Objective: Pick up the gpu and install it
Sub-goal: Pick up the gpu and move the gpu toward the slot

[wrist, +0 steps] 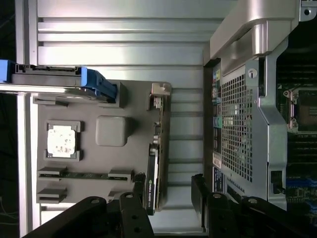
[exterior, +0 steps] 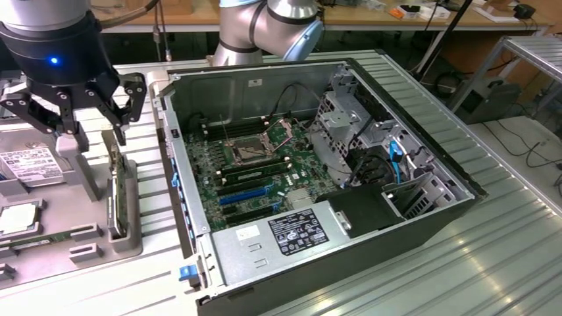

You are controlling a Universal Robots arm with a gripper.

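- The open black computer tower case (exterior: 395, 253) lies on its side on the ribbed metal table (exterior: 491, 263). Inside it are the green motherboard (exterior: 255, 168) and, at the near end, a silver power supply box with a black label (exterior: 281, 240).
- The flat grey parts tray (exterior: 49, 263) (wrist: 133, 153) sits just beside the case, on the exterior view's left.
- The tray carries the silver hard drive with a white label (exterior: 31, 164). A square silver processor chip (exterior: 18, 218) (wrist: 62, 140) rests in its own pocket. A narrow dark memory stick (exterior: 35, 238) (wrist: 84, 174) lies in the near clips.
- The gpu (exterior: 113, 197) (wrist: 154, 166) stands on its long edge in the tray's slot on the side nearest the case. It is not in the case.
- The black two-fingered gripper (exterior: 95, 139) (wrist: 168, 208) hangs over the tray with its fingers spread wide, gripping nothing.
- The gpu lies below the gripper. In the wrist view its upper edge runs into the gap between the fingers. Whether a fingertip touches it cannot be told.
- The gpu is a thin flat card with a black face, a small green-lettered label and a pale metal bracket (wrist: 161, 94) at one end.
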